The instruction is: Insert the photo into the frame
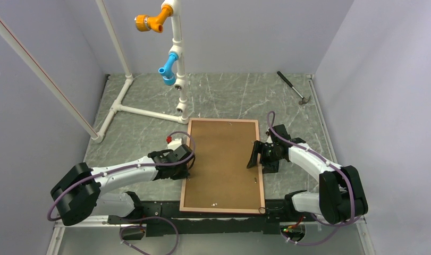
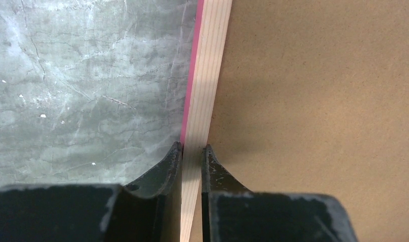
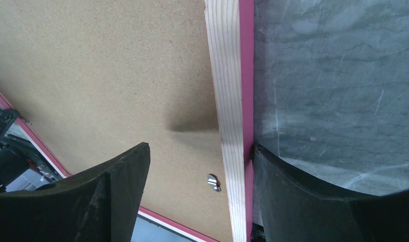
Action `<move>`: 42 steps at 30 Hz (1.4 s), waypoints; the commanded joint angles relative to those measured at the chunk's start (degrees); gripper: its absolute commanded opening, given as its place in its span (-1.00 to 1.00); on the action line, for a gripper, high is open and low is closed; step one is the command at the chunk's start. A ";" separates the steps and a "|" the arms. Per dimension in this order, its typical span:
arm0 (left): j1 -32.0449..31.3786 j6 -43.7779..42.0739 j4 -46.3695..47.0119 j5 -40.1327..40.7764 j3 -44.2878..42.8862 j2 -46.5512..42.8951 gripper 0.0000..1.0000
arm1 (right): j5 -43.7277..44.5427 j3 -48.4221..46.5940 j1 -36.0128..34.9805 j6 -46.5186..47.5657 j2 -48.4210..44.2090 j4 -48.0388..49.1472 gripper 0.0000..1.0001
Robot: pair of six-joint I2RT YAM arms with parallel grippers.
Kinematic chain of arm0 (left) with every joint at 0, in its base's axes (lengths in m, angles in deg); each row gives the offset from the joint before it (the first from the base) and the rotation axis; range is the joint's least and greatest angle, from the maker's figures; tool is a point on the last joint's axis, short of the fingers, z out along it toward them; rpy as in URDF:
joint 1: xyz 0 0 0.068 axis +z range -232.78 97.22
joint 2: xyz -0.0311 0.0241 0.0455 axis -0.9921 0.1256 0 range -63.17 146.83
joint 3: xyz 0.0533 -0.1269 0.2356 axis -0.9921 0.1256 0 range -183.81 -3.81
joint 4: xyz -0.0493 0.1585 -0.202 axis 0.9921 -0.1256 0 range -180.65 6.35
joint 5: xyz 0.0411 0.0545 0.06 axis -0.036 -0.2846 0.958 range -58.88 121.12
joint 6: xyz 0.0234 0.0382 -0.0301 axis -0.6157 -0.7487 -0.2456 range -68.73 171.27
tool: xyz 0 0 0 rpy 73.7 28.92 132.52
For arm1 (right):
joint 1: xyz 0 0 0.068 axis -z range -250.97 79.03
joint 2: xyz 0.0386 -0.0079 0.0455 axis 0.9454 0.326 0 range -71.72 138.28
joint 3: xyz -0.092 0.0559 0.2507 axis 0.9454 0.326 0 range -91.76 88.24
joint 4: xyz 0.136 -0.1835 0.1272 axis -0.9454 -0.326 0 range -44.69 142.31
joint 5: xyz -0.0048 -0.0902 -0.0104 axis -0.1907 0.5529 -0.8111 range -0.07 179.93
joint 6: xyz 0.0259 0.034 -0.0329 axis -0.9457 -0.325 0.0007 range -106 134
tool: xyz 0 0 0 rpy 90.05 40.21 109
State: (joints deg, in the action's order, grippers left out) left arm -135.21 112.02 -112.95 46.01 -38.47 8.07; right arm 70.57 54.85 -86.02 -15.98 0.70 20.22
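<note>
Frame: lying face down on table, pale wood back up, brown backing panel sitting inside it. My left claw is pinching its left rail; my right claw is standing spread astride the right rail, outer finger touching the pink edge. Photo: not showing anywhere, so I am not vouching for its place. Risk I am weighing: a one-sided lift twisting the thin rail, slipping it from the pinch, or spilling the panel.
</note>
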 commanded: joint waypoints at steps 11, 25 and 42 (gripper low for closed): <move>-6.12 -1.76 -7.00 -1.44 -2.08 6.12 -0.76 | -3.11 -0.41 -0.48 0.01 0.99 3.88 0.52; -9.38 -0.48 -10.47 -0.66 -3.58 6.39 -0.84 | -3.02 -0.25 -0.51 -0.15 0.59 3.36 0.51; -5.21 -3.53 -7.87 -0.62 -8.43 3.12 0.64 | -3.53 -0.02 -0.46 -1.27 -0.42 3.50 0.51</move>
State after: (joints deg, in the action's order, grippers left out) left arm -142.99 110.82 -121.98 47.32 -43.52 11.77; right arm 70.55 54.85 -86.00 -16.02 0.66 19.98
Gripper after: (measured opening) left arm 0.811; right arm 0.757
